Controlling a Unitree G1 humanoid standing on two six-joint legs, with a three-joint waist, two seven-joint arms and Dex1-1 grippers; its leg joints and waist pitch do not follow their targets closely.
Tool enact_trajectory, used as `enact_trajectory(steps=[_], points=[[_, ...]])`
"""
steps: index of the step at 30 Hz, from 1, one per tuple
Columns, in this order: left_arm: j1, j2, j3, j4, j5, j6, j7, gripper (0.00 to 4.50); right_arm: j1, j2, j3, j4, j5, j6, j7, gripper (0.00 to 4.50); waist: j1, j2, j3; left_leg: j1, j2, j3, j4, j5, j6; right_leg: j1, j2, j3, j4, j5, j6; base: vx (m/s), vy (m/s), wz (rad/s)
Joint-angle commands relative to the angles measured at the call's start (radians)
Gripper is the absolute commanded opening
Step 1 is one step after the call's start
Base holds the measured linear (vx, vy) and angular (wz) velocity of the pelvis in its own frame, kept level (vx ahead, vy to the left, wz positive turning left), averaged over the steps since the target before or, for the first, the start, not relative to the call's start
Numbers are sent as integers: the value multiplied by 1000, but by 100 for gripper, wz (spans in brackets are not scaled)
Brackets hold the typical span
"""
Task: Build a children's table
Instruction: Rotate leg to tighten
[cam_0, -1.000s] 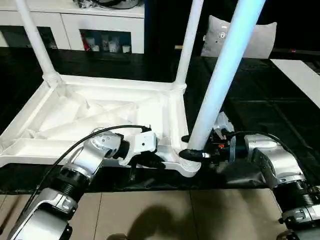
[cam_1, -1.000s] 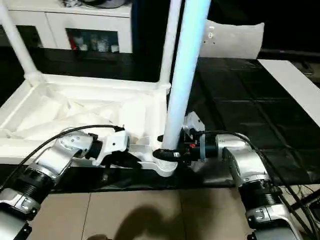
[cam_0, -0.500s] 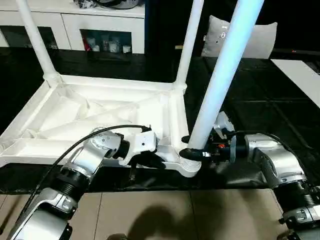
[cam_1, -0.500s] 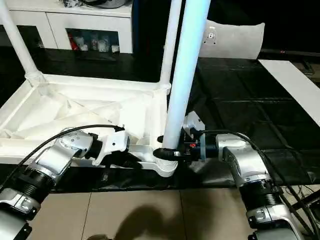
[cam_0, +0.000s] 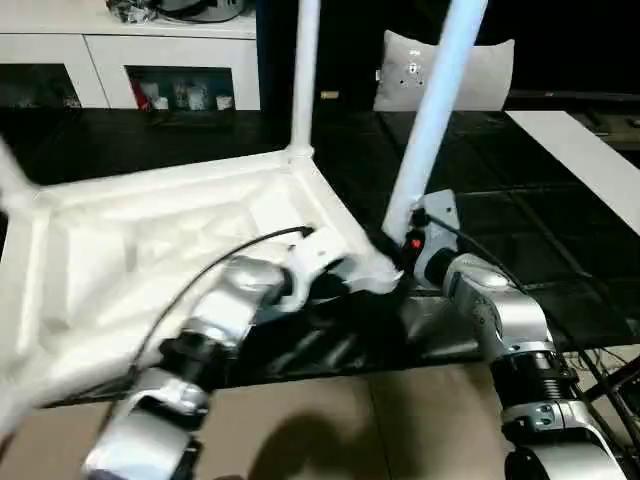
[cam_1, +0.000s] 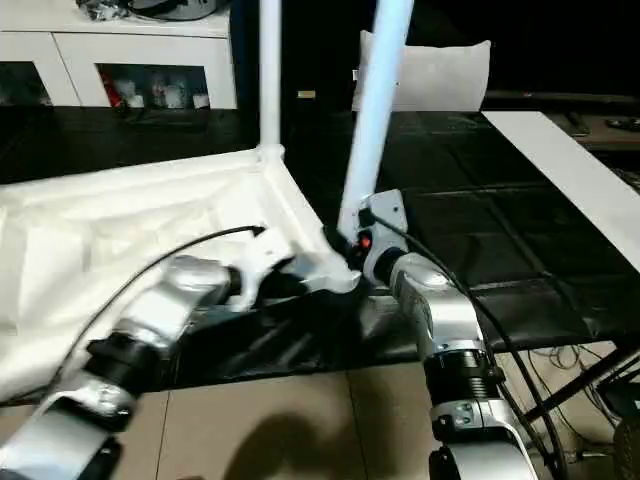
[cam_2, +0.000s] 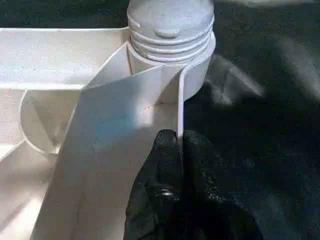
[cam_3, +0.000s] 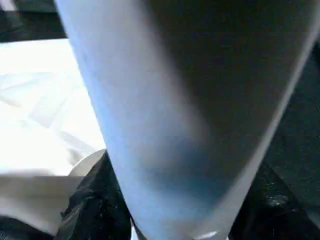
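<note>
Lying upside down on the dark cover of the work table, the white table top (cam_0: 150, 260) shows its ribbed underside, and its nearest corner socket (cam_2: 172, 55) is our landmark. Just beside that socket, the left gripper (cam_2: 179, 142) has its two black fingers pinched tight on the thin edge wall of the top. Held in the air beside the socket, the near leg (cam_0: 435, 110) leans a little away from the far leg (cam_0: 305, 75), which stands at the next corner behind it. Right beside the socket, the right gripper (cam_0: 392, 250) wraps the foot of the near leg, one black finger (cam_3: 95, 200) on each side, clamped on it. Well beyond the socket, a white cabinet with glass doors (cam_0: 150, 70) and a pale grey cushion (cam_0: 445, 75) sit at the back.
</note>
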Motion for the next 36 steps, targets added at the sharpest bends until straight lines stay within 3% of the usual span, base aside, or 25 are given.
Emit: enact_trajectory(steps=[1, 5, 8, 9, 12, 20, 21, 26, 27, 31, 32, 36], points=[[-32, -53, 21, -3, -40, -49, 35, 0, 13, 51, 21, 29, 14, 20, -7, 266, 7, 0, -61, -4, 22, -9, -62, -140, 25, 53, -81, 54, -88, -198, -150, 0, 0, 0], [-35, -36, 7, 2, -19, -87, 30, 0, 24, 43, 12, -5, 28, 6, 13, 286, 10, 0, -61, -3, 24, -9, -64, -132, 36, 55, -82, 53, -88, -182, -154, 0, 0, 0], [-24, -1, -14, -3, -14, -129, -18, 0, 50, -14, 39, -31, 20, -14, 85, 317, 12, 2, -61, -2, 25, -8, -63, -133, 42, 57, -81, 53, -86, -161, -158, 0, 0, 0], [-17, 24, -27, 2, -13, -174, -60, 0, 68, -49, 52, -41, 20, -41, 141, 323, 16, -4, -60, -4, 25, -9, -64, -134, 48, 58, -85, 52, -87, -179, -156, 0, 0, 0], [-15, 72, -49, 20, -8, -238, -134, 0, 99, -132, 67, -72, 44, -84, 305, 350, 20, -5, -60, -5, 26, -8, -63, -139, 58, 59, -85, 53, -89, -188, -143, 0, 0, 0], [-14, 129, -76, 43, -22, -350, -271, 0, 130, -264, 111, -120, 68, -82, 528, 416, 32, -4, -62, -1, 30, -7, -60, -122, 74, 57, -85, 52, -81, -138, -171, 0, 0, 0], [-10, 160, -104, 44, -24, -384, -337, 0, 132, -302, 124, -124, 81, -83, 591, 416, 31, -8, -62, -2, 31, -6, -60, -116, 74, 57, -85, 51, -78, -125, -179, 0, 0, 0], [7, 207, -132, 32, -39, -441, -469, 0, 138, -355, 160, -132, 106, -87, 742, 376, 46, -6, -63, -2, 35, -5, -57, -108, 85, 57, -85, 49, -72, -95, -198, 0, 0, 0], [11, 218, -138, 27, -40, -449, -495, 0, 134, -363, 174, -128, 96, -99, 766, 345, 50, -2, -62, -1, 36, -4, -57, -115, 81, 55, -86, 49, -75, -108, -198, 0, 0, 0], [13, 239, -147, 26, -36, -480, -540, 0, 134, -380, 199, -124, 102, -103, 829, 328, 60, -3, -61, 2, 38, -5, -59, -130, 65, 54, -88, 50, -75, -136, -195, 0, 0, 0], [13, 246, -150, 24, -38, -486, -549, 0, 135, -384, 203, -124, 110, -100, 843, 302, 63, -7, -61, 1, 39, -6, -59, -131, 64, 55, -88, 49, -73, -138, -195, 0, 0, 0], [15, 260, -152, 25, -46, -501, -566, 0, 136, -390, 212, -124, 118, -102, 871, 276, 63, -9, -60, 1, 38, -6, -59, -141, 57, 54, -90, 49, -76, -166, -185, 0, 0, 0]])
